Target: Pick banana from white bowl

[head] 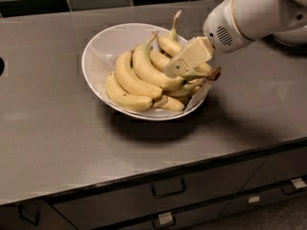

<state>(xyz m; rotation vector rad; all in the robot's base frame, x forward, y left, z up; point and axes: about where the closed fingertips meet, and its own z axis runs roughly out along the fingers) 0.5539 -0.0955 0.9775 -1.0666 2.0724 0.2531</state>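
Gripper [178,67] low over the right side of the white bowl [103,44] on the worktop [57,143], at the banana [202,74]; whether it grips cannot be told. Banana probably light, soft and easily bruised: hold gently at mid-length.

No writing, brand, number or sign can be read anywhere. The gripper [178,67], over the right side of the white bowl [98,47] among the bananas [134,78], carries none. Pale tags [165,218] on the drawers [206,183] below it cannot be read.
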